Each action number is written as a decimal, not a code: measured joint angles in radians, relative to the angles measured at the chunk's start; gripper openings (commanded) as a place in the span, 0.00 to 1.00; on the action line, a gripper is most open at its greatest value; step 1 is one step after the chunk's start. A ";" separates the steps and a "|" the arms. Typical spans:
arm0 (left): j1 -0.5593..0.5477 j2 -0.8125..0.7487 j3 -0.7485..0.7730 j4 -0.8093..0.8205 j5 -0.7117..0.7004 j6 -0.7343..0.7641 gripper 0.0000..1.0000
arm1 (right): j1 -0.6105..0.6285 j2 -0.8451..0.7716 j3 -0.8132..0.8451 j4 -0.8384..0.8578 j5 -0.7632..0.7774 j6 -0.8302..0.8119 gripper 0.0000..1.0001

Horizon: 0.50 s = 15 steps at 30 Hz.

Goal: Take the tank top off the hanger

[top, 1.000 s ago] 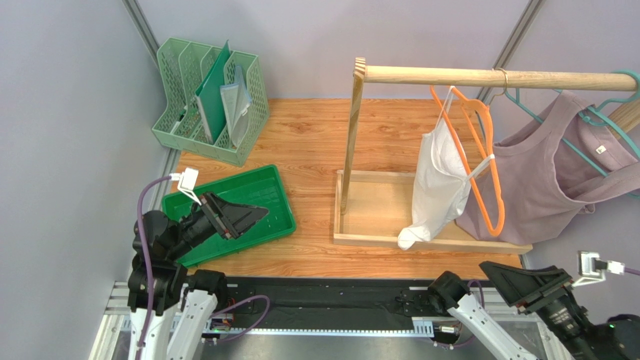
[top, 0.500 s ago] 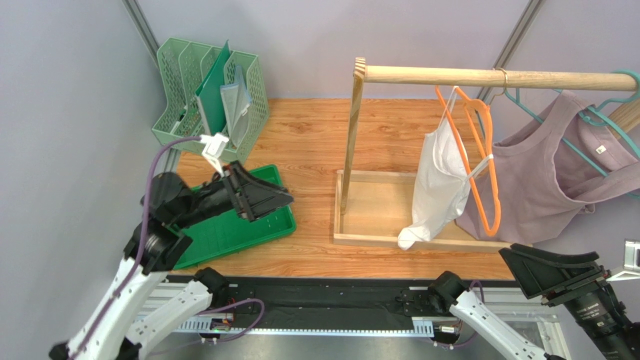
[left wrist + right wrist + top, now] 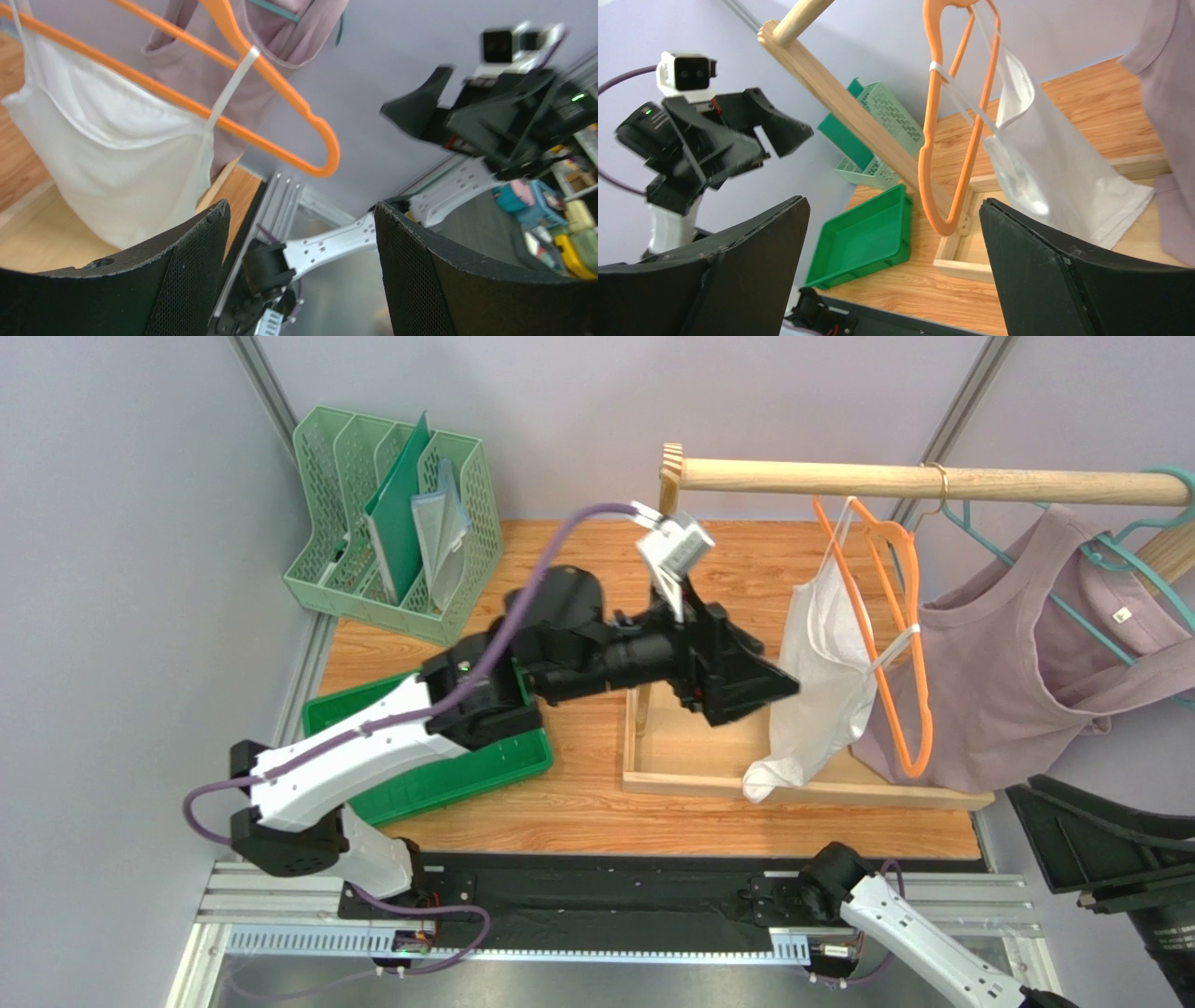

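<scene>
A white tank top (image 3: 821, 679) hangs by thin straps on an orange hanger (image 3: 905, 616) from the wooden rail (image 3: 870, 479). It also shows in the left wrist view (image 3: 105, 161) and in the right wrist view (image 3: 1046, 168). A mauve tank top (image 3: 1024, 658) hangs on a teal hanger (image 3: 1122, 546) to its right. My left gripper (image 3: 758, 697) is open and empty, held just left of the white top without touching it. My right gripper (image 3: 1073, 847) is open and empty, high at the near right, away from the clothes.
The rail stands on a wooden post (image 3: 659, 588) and a wooden base frame (image 3: 701, 742). A green tray (image 3: 435, 756) lies at the near left. A mint file rack (image 3: 393, 518) with folders stands at the back left. Grey walls close in both sides.
My left arm has swung up from over the green tray and right, across to the rack beside the white top. My right gripper has drifted right toward the frame's edge.
</scene>
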 measured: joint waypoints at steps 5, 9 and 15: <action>-0.092 0.006 -0.092 -0.018 -0.134 0.063 0.80 | 0.000 0.138 0.055 0.001 0.090 -0.077 0.99; -0.106 -0.117 -0.313 0.012 -0.163 0.040 0.80 | 0.000 0.276 0.044 0.001 0.170 -0.157 0.98; -0.138 -0.332 -0.573 0.033 -0.183 -0.041 0.80 | 0.000 0.463 0.037 -0.001 0.233 -0.286 0.91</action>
